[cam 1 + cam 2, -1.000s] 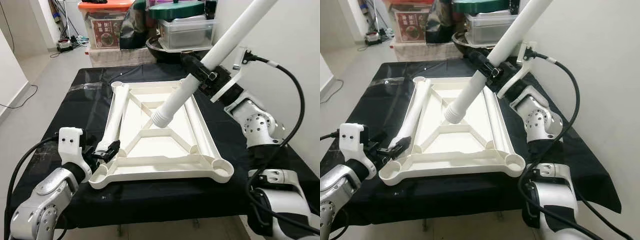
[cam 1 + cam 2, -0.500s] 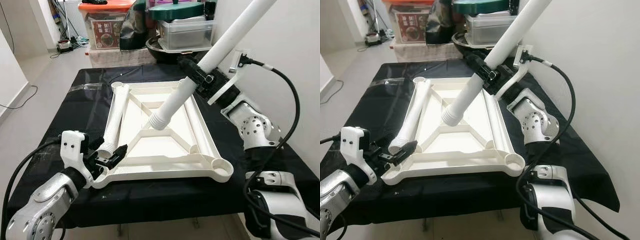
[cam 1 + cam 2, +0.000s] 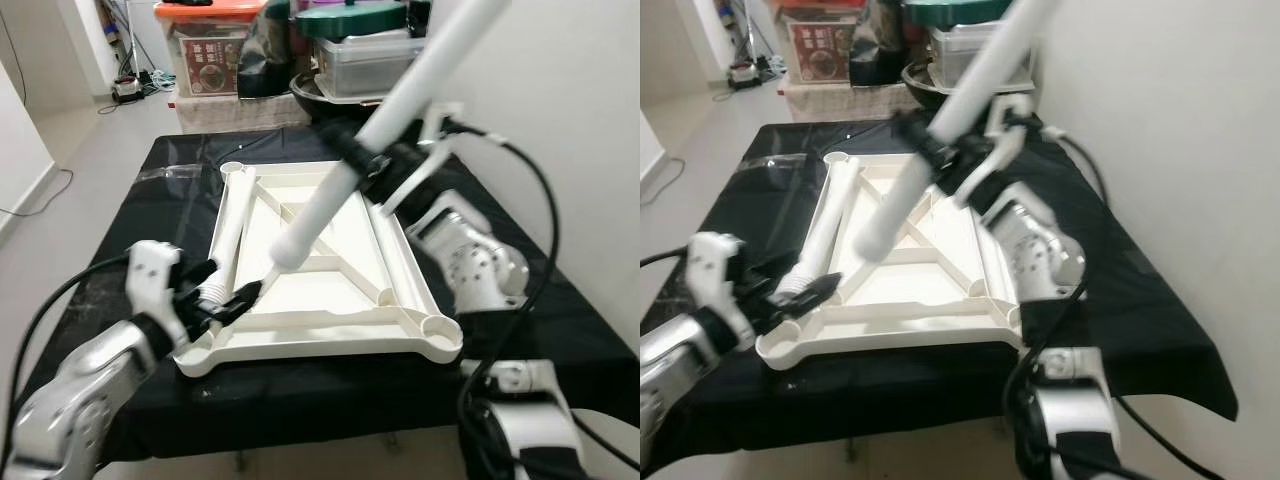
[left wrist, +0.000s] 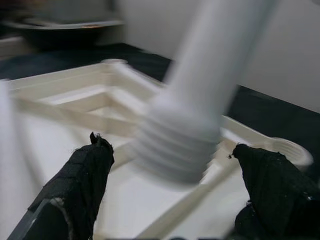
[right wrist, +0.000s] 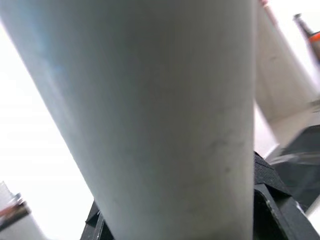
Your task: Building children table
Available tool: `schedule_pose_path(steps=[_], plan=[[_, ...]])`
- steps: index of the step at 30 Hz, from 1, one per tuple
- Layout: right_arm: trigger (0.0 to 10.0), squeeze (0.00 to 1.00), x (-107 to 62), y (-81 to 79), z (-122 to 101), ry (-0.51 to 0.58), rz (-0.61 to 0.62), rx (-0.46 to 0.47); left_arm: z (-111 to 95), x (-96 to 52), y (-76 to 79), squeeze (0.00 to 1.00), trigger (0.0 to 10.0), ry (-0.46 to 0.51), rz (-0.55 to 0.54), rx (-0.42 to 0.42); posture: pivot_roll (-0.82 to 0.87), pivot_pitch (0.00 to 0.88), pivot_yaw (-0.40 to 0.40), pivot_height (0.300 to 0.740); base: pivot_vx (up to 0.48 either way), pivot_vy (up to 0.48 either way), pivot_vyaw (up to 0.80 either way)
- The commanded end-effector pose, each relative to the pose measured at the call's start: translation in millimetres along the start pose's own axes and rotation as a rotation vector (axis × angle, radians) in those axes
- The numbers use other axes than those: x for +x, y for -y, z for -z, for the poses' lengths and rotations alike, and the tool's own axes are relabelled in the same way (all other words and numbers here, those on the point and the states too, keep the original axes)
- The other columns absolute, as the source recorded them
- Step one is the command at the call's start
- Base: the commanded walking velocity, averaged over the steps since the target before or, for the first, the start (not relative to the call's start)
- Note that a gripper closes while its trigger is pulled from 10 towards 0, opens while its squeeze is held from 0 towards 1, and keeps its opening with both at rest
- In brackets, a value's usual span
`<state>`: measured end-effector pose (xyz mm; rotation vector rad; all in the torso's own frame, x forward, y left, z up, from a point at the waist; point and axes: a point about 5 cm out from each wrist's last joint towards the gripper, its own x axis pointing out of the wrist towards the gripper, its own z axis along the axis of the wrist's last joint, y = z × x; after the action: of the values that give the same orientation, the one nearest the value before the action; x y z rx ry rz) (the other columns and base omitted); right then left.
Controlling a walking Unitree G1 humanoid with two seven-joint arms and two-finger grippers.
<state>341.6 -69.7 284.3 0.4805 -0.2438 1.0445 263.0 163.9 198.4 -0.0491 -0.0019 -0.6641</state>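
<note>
**Leg held over upturned tabletop**

The right gripper (image 3: 368, 166) clenches a white table leg (image 3: 375, 135), slanting down over the white tabletop (image 3: 400, 262) on the black-draped table (image 3: 165, 200). The left gripper (image 3: 228, 296), fingers spread, sits at the near-left corner beside a second leg (image 3: 228, 226). Storage boxes (image 3: 205, 45) stand beyond.

Silver arms, black cables, black fingers (image 4: 87, 175)

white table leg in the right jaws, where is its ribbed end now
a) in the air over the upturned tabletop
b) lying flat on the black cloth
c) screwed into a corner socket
a: the right gripper holds the white table leg slanted, its ribbed end hanging above the tabletop near the open left gripper.
</note>
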Motion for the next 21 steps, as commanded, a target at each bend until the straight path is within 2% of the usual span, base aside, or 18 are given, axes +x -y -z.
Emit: schedule_pose_path(steps=[1,2,4,7,11,15,21], plan=[[0.0,0.00,4.1,-12.8,-2.1,-0.001,-0.067,-0.013,5.5,3.8,-1.7,0.00,10.0,-0.055,0.039,0.028,0.03,0.000,0.003,0.740,0.000,0.000,0.00],[0.0,0.00,4.1,-12.8,-2.1,-0.001,-0.067,-0.013,5.5,3.8,-1.7,0.00,10.0,-0.055,0.039,0.028,0.03,0.000,0.003,0.740,0.000,0.000,0.00],[0.0,0.00,10.5,-26.4,1.2,-0.023,-0.129,-0.025,3.0,11.3,1.7,0.00,10.0,-0.089,0.133,0.065,0.02,0.000,0.010,0.740,0.000,0.000,0.00],[0.0,0.00,12.4,-31.6,4.1,-0.036,-0.150,-0.027,3.9,13.4,1.7,0.00,10.0,-0.123,0.179,0.100,0.01,0.000,0.014,0.740,0.000,0.000,0.00],[0.0,0.00,12.4,-32.8,5.1,-0.039,-0.152,-0.026,4.8,13.6,0.8,0.00,10.0,-0.135,0.185,0.108,0.01,0.000,0.014,0.740,0.000,0.000,0.00],[0.0,0.00,7.3,-47.5,11.0,-0.078,-0.220,-0.012,6.7,14.2,-5.7,0.00,10.0,-0.184,0.204,0.189,0.01,0.000,0.009,0.740,0.000,0.000,0.00],[0.0,0.00,7.1,-51.1,12.9,-0.089,-0.237,-0.007,8.7,15.9,-4.8,0.00,10.0,-0.206,0.226,0.225,0.01,0.000,0.008,0.740,0.000,0.000,0.00]])
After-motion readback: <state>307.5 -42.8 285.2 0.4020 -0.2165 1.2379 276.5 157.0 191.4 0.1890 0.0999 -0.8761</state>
